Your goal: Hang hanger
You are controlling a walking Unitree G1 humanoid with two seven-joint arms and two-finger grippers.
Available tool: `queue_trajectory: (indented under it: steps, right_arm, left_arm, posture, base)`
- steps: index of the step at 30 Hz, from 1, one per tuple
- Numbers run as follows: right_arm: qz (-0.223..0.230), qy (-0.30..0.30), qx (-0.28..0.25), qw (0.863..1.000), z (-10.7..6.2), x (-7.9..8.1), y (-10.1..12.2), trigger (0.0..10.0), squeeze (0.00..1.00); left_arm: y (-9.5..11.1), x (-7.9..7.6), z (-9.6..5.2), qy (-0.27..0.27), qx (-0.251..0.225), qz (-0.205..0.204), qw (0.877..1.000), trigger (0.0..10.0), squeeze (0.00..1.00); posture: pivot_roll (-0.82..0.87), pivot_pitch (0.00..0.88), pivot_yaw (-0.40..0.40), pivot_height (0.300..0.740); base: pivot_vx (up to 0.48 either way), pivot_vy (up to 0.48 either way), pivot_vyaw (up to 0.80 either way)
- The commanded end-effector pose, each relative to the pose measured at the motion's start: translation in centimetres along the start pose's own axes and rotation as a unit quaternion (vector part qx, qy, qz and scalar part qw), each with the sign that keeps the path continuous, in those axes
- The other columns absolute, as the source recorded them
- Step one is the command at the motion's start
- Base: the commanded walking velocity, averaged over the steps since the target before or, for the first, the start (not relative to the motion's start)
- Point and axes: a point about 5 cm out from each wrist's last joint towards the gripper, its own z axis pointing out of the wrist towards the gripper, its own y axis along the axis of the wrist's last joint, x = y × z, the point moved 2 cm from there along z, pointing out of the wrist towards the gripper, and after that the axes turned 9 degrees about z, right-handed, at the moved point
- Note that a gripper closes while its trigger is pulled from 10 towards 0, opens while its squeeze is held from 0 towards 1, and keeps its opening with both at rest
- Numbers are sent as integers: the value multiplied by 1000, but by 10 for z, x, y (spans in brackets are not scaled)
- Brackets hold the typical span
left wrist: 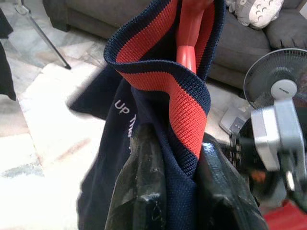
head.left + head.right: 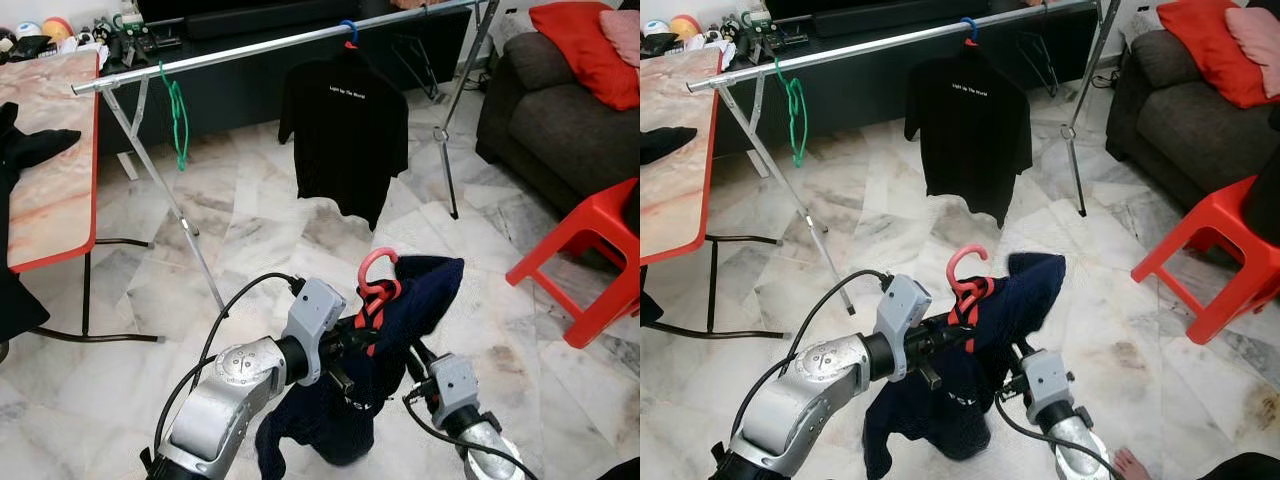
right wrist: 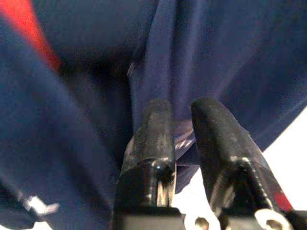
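Note:
A red hanger (image 2: 374,268) carries a navy shirt (image 2: 425,288) with a red-striped collar (image 1: 184,103). I hold it low in front of me. My left gripper (image 1: 180,142) is shut on the collar and the hanger's neck just below the hook. My right gripper (image 3: 183,111) reaches up from underneath and stands slightly open at the navy cloth. The silver clothes rail (image 2: 270,45) runs across the room ahead, well above and beyond the hanger. A green hanger (image 2: 179,112) and a black T-shirt (image 2: 345,135) on a blue hanger hang from it.
A red-edged table (image 2: 60,190) stands at the left with dark clothes on it. At the right are a red plastic stool (image 2: 590,260) and a grey sofa (image 2: 560,120). A person's foot (image 2: 1130,463) shows near my right arm. A fan (image 1: 276,81) stands beyond the shirt.

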Motion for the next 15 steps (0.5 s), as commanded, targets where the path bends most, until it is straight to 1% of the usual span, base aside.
queue_trajectory:
  steps: [1,4,5,6,7,15]
  right_arm:
    - [9,-1,18,1000,-5,3,-10,10000,1000]
    - [3,-12,13,1000,-6,2,-9,10000,1000]
    - [2,-14,13,1000,-6,2,-9,10000,788]
    - [3,-14,13,1000,-6,2,-9,10000,55]
    - [4,-12,11,1000,-5,4,-9,10000,0]
    - [10,-13,2,1000,-1,6,-4,10000,0]
  left_arm:
    - [14,-3,4,-14,-26,1,1000,10000,0]
    - [15,-3,4,-18,-27,2,999,10000,0]
    - [15,-3,5,-17,-27,3,999,10000,0]
    - [15,-3,5,-17,-26,3,1000,10000,0]
    - [15,-4,5,-17,-27,4,999,10000,0]
    - [16,-7,5,-21,-28,5,999,10000,0]
  posture:
    - [-16,177,14,740]
    - [-16,178,15,740]
    - [-16,179,15,740]
    - [-16,179,15,740]
    - [-16,179,15,740]
    - [-12,176,15,740]
  base:
    - [0,0,0]
    - [0,0,0]
    - [0,0,0]
    - [0,0,0]
    - [0,0,0]
    - [0,0,0]
